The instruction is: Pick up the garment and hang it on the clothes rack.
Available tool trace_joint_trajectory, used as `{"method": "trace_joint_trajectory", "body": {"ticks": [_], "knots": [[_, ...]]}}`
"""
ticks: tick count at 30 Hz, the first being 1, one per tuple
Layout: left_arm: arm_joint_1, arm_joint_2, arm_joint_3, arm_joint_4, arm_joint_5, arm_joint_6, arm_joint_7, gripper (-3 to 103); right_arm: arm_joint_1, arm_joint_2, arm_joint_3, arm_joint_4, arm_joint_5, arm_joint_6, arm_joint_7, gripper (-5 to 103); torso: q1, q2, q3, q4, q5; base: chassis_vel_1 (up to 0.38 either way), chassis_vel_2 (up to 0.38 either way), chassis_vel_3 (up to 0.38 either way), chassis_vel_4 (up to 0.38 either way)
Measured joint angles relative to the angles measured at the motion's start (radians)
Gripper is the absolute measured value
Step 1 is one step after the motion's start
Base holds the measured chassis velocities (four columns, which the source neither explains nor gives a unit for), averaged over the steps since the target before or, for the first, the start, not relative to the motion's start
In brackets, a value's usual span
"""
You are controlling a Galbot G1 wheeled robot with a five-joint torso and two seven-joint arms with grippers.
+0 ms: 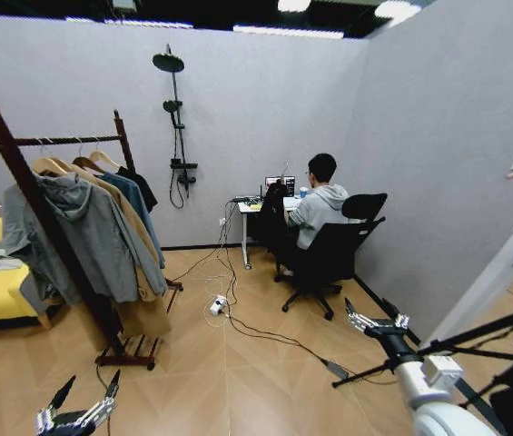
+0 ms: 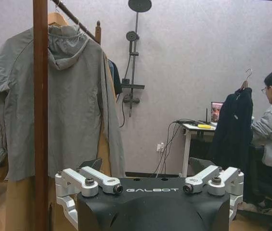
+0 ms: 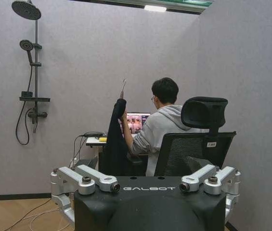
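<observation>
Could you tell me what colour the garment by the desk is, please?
Black; the garment shows best in the right wrist view.

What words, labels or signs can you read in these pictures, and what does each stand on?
"GALBOT": on the black housing of the left pincer.
"GALBOT": on the black housing of the right pincer.
A small white label on the back of the office chair: too small to read.
The laptop screen: too blurred to read.
</observation>
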Motion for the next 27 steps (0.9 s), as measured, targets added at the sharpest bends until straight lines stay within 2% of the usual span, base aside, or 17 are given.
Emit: {"method": "trace_joint_trajectory", "body": {"ticks": [9,12,14,17,27], "knots": [[0.0,0.0,0.0,0.0,0.0,0.0,0.0,100,-0.003,0.014,-0.014,0.014,-0.015,-0.005,0.0,100,0.0,0.0,0.0,0.0,-0.0007,0.184,-0.196,-0.195,0.193],[0.0,0.0,0.0,0.0,0.0,0.0,0.0,100,-0.004,0.018,-0.019,0.017,-0.019,-0.006,0.0,100,0.0,0.0,0.0,-0.0001,0.0004,0.182,-0.192,-0.188,0.181],[0.0,0.0,0.0,0.0,0.0,0.0,0.0,100,-0.004,0.021,-0.023,0.018,-0.019,0.003,-0.016,100,0.0,0.0,0.0,0.0001,-0.0005,0.186,-0.202,-0.166,0.185],[0.0,0.0,0.0,0.0,0.0,0.0,0.0,100,-0.008,0.026,-0.023,0.021,-0.019,0.004,-0.038,100,-0.001,0.0,0.0,0.0001,0.0002,0.143,-0.143,-0.16,0.178],[0.0,0.0,0.0,0.0,0.0,0.0,0.0,100,-0.018,0.034,-0.021,0.014,-0.04,-0.011,-0.052,100,0.0,0.0,0.0,0.0001,0.0,0.007,-0.017,-0.012,0.009]]}}
